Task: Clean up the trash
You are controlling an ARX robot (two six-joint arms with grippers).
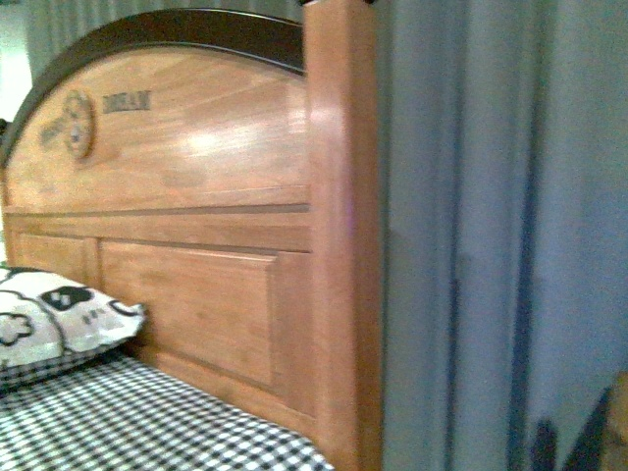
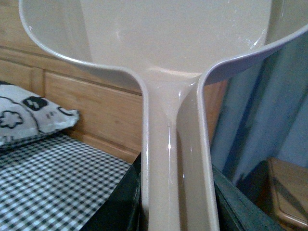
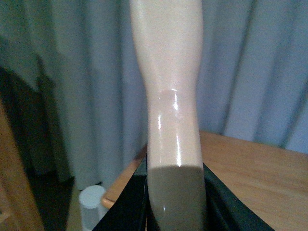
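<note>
A beige plastic dustpan [image 2: 173, 43] looms closest, its handle clamped between the black fingers [image 2: 120, 204] of the left hand [image 2: 175, 211]. The right hand [image 3: 175, 204] grips a glossy beige handle [image 3: 168, 72]. Where the trash lies, I cannot tell.

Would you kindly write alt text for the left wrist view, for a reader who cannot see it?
A beige dustpan fills the view, its handle gripped by the left claw. Behind it are a checked bedsheet, a printed pillow, a wooden headboard and a blue curtain.
</note>
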